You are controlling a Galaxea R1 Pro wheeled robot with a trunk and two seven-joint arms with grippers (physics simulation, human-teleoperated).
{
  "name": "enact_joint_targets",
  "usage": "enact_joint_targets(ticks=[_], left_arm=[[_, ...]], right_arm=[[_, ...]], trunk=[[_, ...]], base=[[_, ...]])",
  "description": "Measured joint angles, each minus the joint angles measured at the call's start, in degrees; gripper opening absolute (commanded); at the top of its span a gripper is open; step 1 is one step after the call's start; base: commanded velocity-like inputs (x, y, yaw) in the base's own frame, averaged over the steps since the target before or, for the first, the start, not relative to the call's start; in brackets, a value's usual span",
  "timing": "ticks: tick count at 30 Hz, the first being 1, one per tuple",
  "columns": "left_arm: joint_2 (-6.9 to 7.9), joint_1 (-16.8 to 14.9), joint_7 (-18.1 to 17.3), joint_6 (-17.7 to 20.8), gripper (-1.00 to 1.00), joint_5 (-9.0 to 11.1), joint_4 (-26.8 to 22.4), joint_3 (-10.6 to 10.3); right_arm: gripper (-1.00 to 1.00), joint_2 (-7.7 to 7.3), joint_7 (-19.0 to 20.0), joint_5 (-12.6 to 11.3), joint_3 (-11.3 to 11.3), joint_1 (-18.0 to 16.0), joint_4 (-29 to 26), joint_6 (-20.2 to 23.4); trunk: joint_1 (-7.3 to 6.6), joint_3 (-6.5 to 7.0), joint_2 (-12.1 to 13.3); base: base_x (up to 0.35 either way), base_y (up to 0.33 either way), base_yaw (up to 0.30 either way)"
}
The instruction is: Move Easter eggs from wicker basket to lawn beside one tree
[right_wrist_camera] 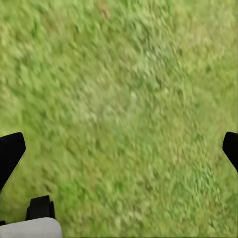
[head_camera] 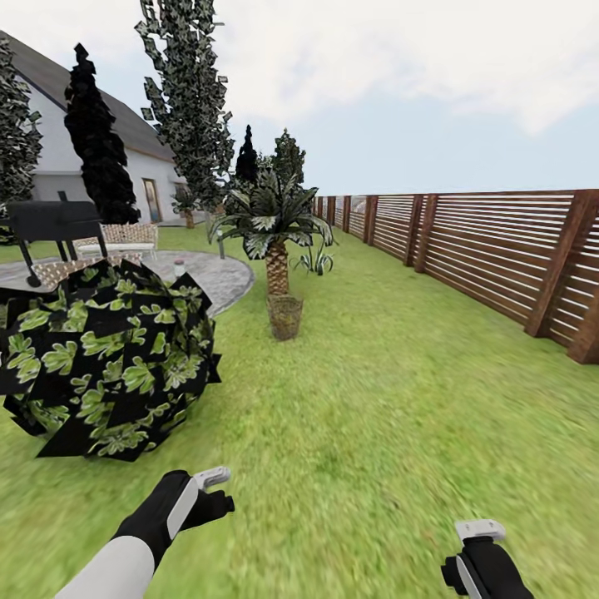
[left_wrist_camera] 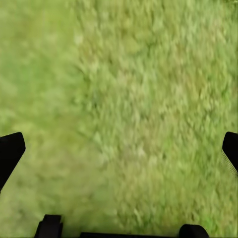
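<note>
Both claws gape wide and empty over bare lawn (head_camera: pixel 374 399): left claw (head_camera: pixel 218 491) low left, right claw (head_camera: pixel 476 545) bottom right. The basket (head_camera: pixel 284 316) stands well ahead, mid-frame, just before the palm (head_camera: pixel 275 225). Approach step, apparently; next comes driving closer, then reaching in.

Green lawn (head_camera: pixel 374 399), brown slatted fence (head_camera: pixel 499 249), brown open-weave wicker basket (head_camera: pixel 284 317), black-and-green mottled bush (head_camera: pixel 108 358).

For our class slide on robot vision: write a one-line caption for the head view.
Wicker basket stands on the lawn before a short palm, both grippers low and empty.
</note>
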Motion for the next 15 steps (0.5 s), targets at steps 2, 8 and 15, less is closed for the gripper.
enact_joint_targets(ticks=[2, 8, 15], left_arm=[[-0.02, 0.00, 0.00, 0.00, 1.00, -0.06, 0.04, -0.04], [-0.03, -0.01, 0.00, -0.01, 1.00, -0.09, 0.07, -0.06], [-0.02, 0.00, 0.00, 0.00, 1.00, -0.09, 0.06, -0.06]], right_arm=[[1.00, -0.05, 0.00, 0.00, -0.06, 0.00, 0.01, 0.00], [1.00, -0.08, 0.01, -0.11, -0.06, 0.00, 0.04, 0.01], [1.00, -0.07, 0.01, -0.25, -0.01, 0.00, 0.03, 0.01]], trunk=[[0.00, 0.00, 0.00], [0.00, 0.00, 0.00], [0.00, 0.00, 0.00]], base=[[0.324, 0.000, 0.000], [0.324, 0.000, -0.055], [0.324, 0.000, -0.138]])
